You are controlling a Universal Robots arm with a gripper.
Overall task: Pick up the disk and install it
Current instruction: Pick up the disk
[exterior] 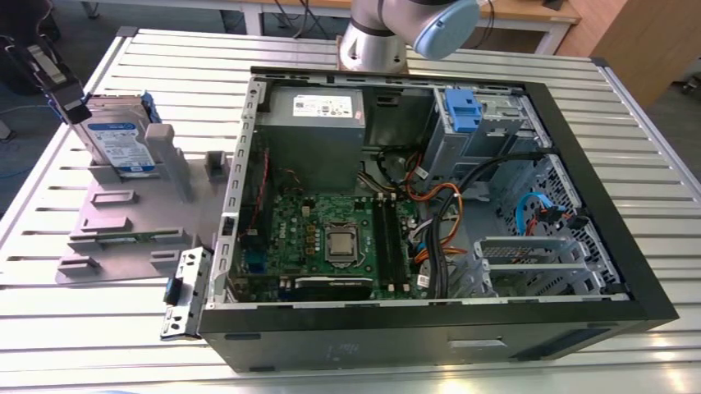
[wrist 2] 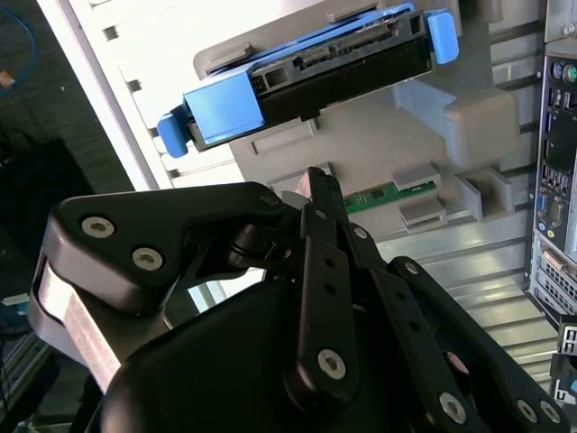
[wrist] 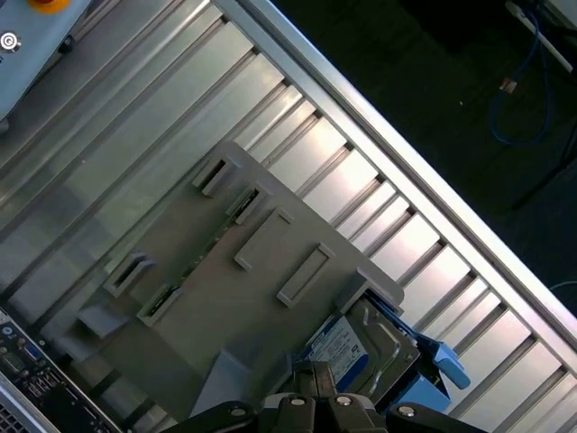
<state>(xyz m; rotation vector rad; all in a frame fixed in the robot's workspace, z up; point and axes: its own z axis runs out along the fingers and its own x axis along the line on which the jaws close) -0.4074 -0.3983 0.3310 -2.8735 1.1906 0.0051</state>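
The disk (exterior: pixel 118 138) is a silver drive with a white-and-blue label, clipped in a blue frame. It stands on edge in a slot of the grey holder (exterior: pixel 131 222), at the exterior view's left. In the second wrist view the disk (wrist 2: pixel 306 72) shows its connector edge and blue end tabs. In the first wrist view the disk (wrist: pixel 361 347) shows its labelled face. My black gripper (exterior: pixel 72 107) hovers just off the disk's upper corner, toward the table edge. Its fingertips (wrist 2: pixel 314 180) are pressed together with nothing between them, a short gap from the disk.
An open computer case (exterior: pixel 646 304) fills the exterior view's middle and right, with a drive bay (exterior: pixel 482 123) holding a blue carrier at its far corner. A green memory stick (wrist 2: pixel 388 194) lies in the holder. A metal bracket (exterior: pixel 184 291) lies by the case. The slatted table's edge (wrist: pixel 406 153) runs close by.
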